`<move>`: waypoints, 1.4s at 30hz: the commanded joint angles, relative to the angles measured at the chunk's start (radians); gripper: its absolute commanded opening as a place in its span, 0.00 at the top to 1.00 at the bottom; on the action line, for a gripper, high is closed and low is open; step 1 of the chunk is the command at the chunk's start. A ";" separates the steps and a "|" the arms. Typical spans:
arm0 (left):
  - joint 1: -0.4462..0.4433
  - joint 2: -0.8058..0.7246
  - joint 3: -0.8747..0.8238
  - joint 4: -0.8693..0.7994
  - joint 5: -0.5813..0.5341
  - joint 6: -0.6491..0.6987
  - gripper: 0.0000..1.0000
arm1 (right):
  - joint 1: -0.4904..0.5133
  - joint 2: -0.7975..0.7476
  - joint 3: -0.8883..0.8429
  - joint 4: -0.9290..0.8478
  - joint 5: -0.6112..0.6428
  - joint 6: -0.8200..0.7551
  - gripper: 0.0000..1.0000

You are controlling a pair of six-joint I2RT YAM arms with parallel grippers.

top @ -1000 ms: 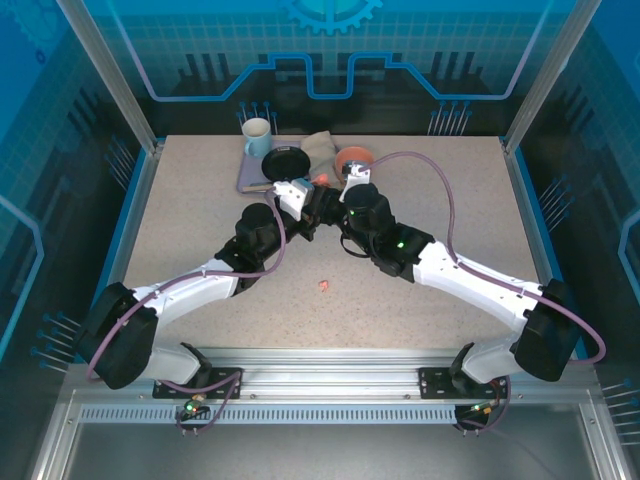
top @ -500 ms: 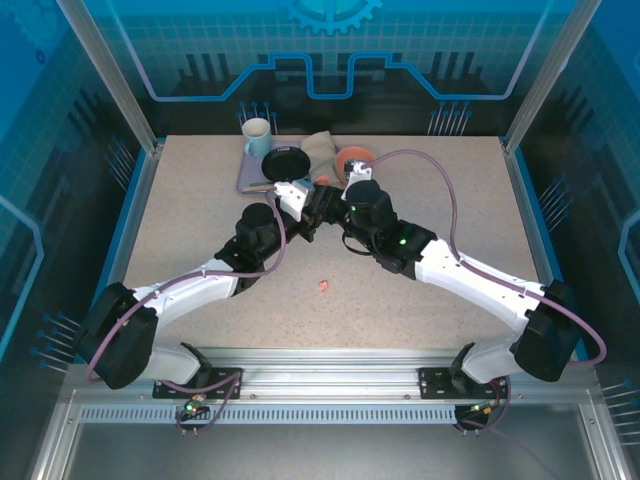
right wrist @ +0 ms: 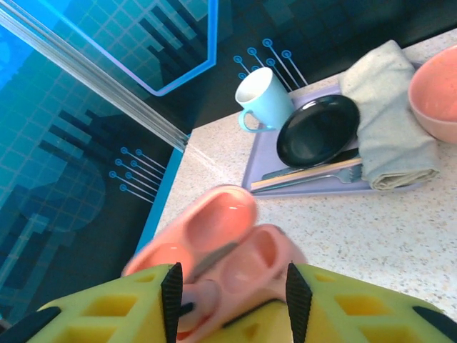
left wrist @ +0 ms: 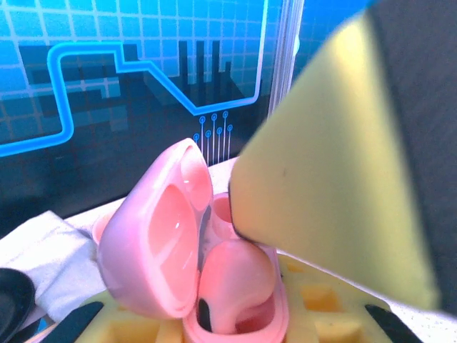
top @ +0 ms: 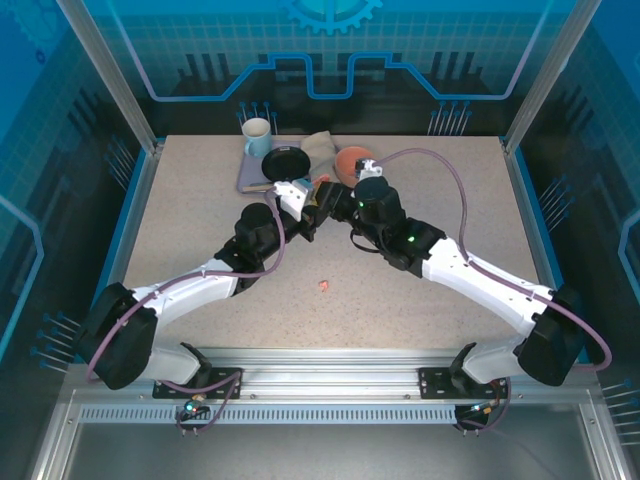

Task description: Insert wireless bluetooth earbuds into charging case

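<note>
Down on the bare tabletop (top: 200,240), between the arms and toward its near edge, one coral-pink earbud (top: 323,286) lies loose. Another bud (left wrist: 235,282) looks seated in the open pink charging case (left wrist: 153,236), held above the far middle. I'd call these buds featherlight, hard, glossy and apt to squirt free, so pinch gently across the fattest part. By the look of it the left gripper (left wrist: 235,325) is clamped round the case's base. Whether the right gripper (right wrist: 232,304) grips or merely brackets it, I cannot tell.
</note>
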 commanded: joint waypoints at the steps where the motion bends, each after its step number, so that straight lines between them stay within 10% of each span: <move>1: -0.003 -0.034 0.034 0.076 0.023 0.004 1.00 | -0.016 -0.028 -0.015 -0.048 0.006 0.004 0.54; 20: 0.027 -0.215 -0.100 0.008 -0.057 0.049 1.00 | -0.053 -0.224 -0.155 -0.459 0.023 0.053 0.38; 42: 0.116 -0.427 -0.207 -0.024 -0.082 -0.014 1.00 | 0.157 0.609 0.334 -0.865 -0.068 0.082 0.41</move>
